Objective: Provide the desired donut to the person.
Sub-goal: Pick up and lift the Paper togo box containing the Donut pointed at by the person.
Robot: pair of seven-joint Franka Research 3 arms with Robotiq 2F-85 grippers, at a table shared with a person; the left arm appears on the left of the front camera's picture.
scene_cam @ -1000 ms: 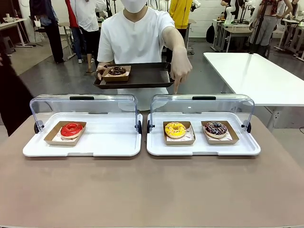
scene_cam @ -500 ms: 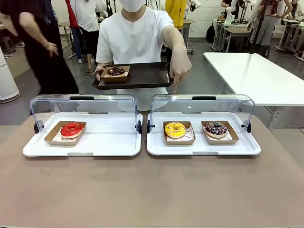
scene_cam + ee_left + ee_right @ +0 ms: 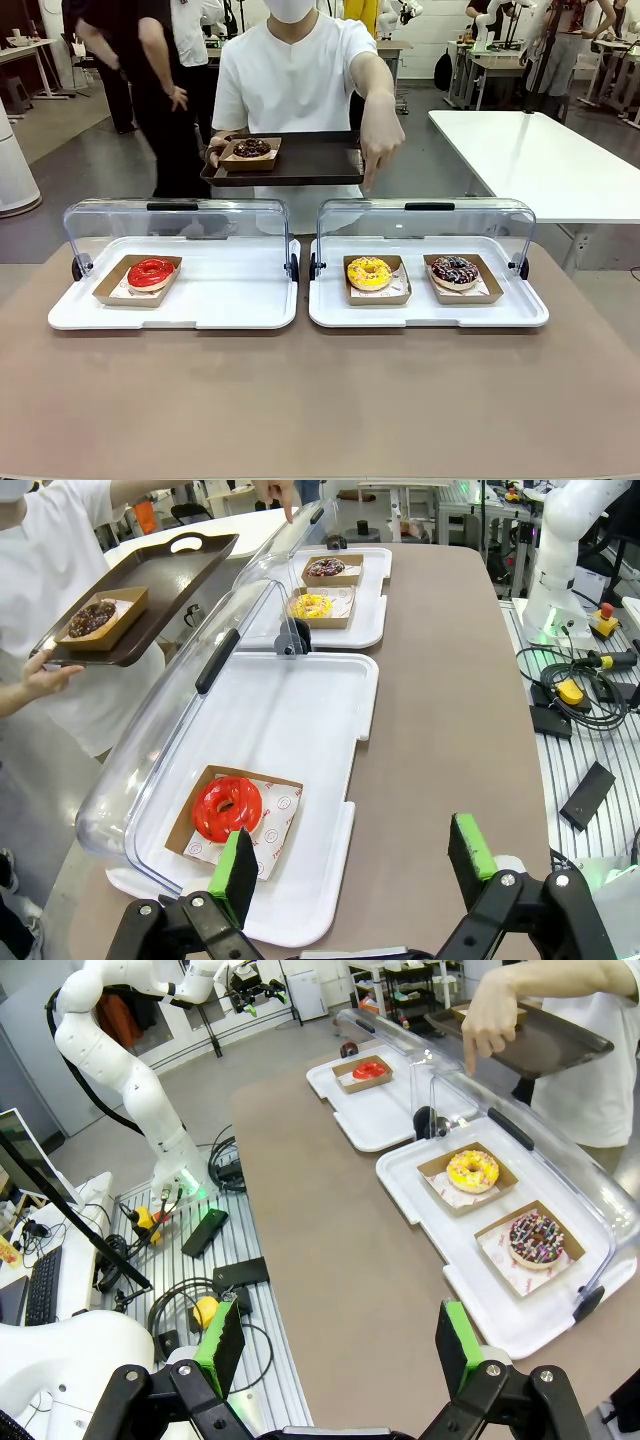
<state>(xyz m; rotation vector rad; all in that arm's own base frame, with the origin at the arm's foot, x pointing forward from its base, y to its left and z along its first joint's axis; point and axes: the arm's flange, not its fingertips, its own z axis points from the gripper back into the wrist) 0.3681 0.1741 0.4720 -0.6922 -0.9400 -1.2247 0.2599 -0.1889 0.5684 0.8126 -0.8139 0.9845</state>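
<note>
The yellow-iced ring donut point(image 3: 369, 272), which the person's hand point(image 3: 381, 135) pointed toward, sat just left of the sprinkled chocolate donut point(image 3: 455, 270). Soft, light and smearable, it was probably best lifted by its stiff brown cardboard tray point(image 3: 349, 285). Left gripper point(image 3: 354, 858) and right gripper point(image 3: 340, 1345): jaws wide, empty.

The left gripper point(image 3: 355, 858) is tilted downward, its jaws spread wide with nothing between the green pads point(image 3: 238, 865). The right gripper point(image 3: 340, 1345) is equally wide and empty. Behind each, the other white arm rises bent from its base: the right arm point(image 3: 560, 560) in the left wrist view, the left arm point(image 3: 95, 1035) in the right wrist view.
</note>
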